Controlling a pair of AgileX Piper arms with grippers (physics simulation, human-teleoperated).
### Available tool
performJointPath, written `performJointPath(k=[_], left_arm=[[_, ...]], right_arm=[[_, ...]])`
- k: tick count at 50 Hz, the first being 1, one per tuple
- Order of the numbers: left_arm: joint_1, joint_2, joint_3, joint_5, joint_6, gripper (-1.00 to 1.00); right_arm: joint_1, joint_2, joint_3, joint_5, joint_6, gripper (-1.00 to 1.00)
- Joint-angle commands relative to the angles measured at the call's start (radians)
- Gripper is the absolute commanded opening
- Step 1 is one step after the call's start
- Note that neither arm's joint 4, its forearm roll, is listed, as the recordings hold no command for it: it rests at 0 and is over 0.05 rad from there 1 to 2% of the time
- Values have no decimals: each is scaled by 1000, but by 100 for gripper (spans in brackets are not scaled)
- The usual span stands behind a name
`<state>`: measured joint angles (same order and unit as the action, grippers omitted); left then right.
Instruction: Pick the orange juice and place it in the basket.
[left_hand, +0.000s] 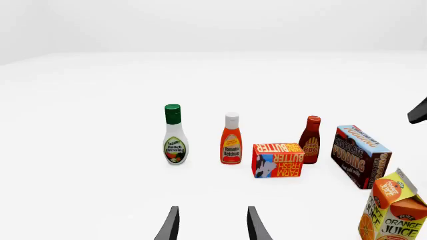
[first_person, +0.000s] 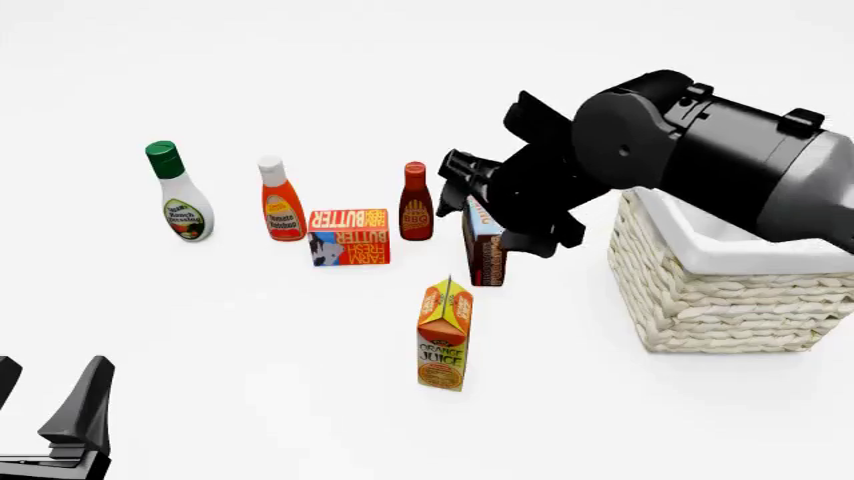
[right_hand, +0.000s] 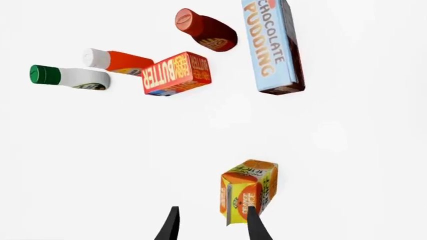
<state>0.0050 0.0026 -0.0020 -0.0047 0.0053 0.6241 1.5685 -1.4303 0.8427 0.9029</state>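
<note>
The orange juice (first_person: 445, 335) is an orange and yellow gable-top carton standing upright on the white table, in front of the other groceries and left of the basket (first_person: 721, 290). The basket is cream wicker with a white lining. My right gripper (first_person: 451, 188) hangs open above the row of groceries, farther back than the carton. In the right wrist view the orange juice (right_hand: 248, 192) lies just ahead of one of the open fingers (right_hand: 257, 227), apart from it. My left gripper (first_person: 47, 395) is open and empty at the near left; the orange juice (left_hand: 393, 210) shows at the edge of its view.
Behind the carton stand a ranch dressing bottle (first_person: 176, 192), a ketchup bottle (first_person: 279, 200), a butter box (first_person: 350, 237), a BBQ sauce bottle (first_person: 416, 202) and a chocolate pudding box (first_person: 483, 248). The right arm's black body (first_person: 694, 150) hangs over the basket's left rim.
</note>
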Motion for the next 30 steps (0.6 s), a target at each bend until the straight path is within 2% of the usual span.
performJointPath(k=[1,9,12,18,19,28,30], left_arm=[[1,1,0,2,-2,100],[1,1,0,2,-2,100],[1,1,0,2,-2,100],[0,1,0,2,-2,100],[1,1,0,2,-2,100],[1,0,0,2,-2,100],[0,0,0,2,-2,100]], right_arm=[[13,40,-20,47,11,100],[19,76,-45,82,10,100],[37,80,-29,84,31,100],[20,120,-92,129,3,100],[10,137,-114,151,-17,100],[25,185,-171,182,-16,100],[20,206,-196,201,-32,100]])
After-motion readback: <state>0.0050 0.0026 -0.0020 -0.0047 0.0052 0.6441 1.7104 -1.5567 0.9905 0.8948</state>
